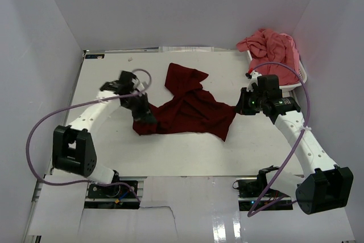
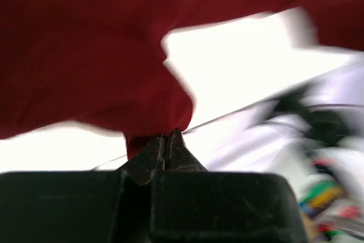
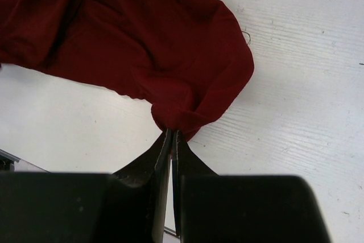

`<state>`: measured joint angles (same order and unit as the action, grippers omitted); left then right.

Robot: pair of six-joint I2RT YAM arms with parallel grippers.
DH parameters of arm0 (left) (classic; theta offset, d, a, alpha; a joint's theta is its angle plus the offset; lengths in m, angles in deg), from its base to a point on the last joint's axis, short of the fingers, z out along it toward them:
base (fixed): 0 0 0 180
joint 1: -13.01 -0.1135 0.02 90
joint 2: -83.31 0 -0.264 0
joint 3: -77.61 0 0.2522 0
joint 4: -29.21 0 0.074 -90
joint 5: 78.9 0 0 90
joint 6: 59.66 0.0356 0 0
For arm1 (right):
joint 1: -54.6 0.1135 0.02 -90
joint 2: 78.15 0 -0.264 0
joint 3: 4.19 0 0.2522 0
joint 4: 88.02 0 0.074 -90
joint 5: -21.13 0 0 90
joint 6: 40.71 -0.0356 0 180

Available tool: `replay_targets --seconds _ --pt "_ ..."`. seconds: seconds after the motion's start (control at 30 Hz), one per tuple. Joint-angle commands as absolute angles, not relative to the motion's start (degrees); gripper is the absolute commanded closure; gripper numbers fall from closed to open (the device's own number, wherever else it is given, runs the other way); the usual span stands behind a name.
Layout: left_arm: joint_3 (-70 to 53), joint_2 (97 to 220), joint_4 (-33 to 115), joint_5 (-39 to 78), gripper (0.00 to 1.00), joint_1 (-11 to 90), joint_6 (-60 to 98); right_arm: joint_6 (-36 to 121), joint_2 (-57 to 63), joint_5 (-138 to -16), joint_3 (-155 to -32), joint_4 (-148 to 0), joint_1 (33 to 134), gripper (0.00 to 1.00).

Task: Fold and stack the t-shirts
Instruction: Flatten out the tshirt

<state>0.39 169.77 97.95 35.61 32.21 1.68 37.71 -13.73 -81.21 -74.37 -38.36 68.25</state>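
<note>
A: Item, maroon t-shirt (image 1: pixel 190 109): crumpled on worktop (image 1: pixel 187 152); left claw (image 2: pixel 169 143) and right claw (image 3: pixel 172 138) each pinching an edge.
B: Second, coral pink t-shirt (image 1: pixel 272 48): heaped in basket (image 1: pixel 301 77). Risk: thin pinches may slip when pulled taut.

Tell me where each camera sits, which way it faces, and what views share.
Top external: above and behind the arms, looking down on the white table; both arms and bases show.
Left wrist: on the left arm, looking past the shut left gripper at the crumpled dark maroon cloth t-shirt.
Right wrist: on the right arm, looking down past the shut right gripper at that shirt's edge.
Shared: all three show the maroon shirt; each gripper pinches it.
</note>
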Motion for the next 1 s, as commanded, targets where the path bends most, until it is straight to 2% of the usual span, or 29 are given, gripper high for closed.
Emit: replay_targets --seconds 0.0,0.07,0.23,0.27,0.33,0.37,0.5,0.6,0.77,0.8,0.97 --pt "-5.93 165.57 93.25 52.83 1.0 14.11 2.56 38.21 -13.91 -81.7 -75.96 -39.28 68.67 0.92" --pt "-8.99 168.81 91.85 51.63 1.0 4.45 2.66 38.21 -13.91 -81.88 -75.69 -39.46 68.67 0.92" --pt "-8.49 178.84 75.98 48.89 1.0 -3.59 -4.8 38.04 -13.91 -82.67 -75.87 -39.63 68.75 0.92" --pt "-8.83 180.07 73.49 48.89 0.88 -4.3 -5.95 38.04 -13.99 -82.58 -75.87 -39.55 68.84 0.92" --pt "-10.67 183.83 72.15 46.79 0.4 -3.95 -6.92 37.86 -14.26 -82.67 -75.78 -39.46 69.02 0.92" --pt "-11.64 184.9 72.23 46.78 0.03 -3.34 -6.32 37.86 -14.34 -82.58 -75.78 -39.37 69.02 0.92" --pt "-12.98 185.19 74.52 46.69 0.02 -2.28 -2.28 37.69 -14.52 -82.14 -75.25 -39.46 69.28 0.92" --pt "-10.6 179.04 76.09 46.35 0.02 0.08 1.68 37.77 -14.17 -81.7 -75.34 -39.46 69.37 0.92" --pt "-7.52 168.06 85.32 30.02 0.02 13.69 6.16 37.86 -12.5 -81.61 -76.92 -39.55 69.46 0.92" --pt "-7.78 167.6 88.38 24.86 0.02 18.24 6.69 37.95 -12.15 -81.53 -77.27 -39.46 69.46 0.92" --pt "-7.78 172.59 96.47 7.88 0.02 26.36 10.74 38.04 -11.53 -81.61 -77.54 -39.81 69.55 0.92"
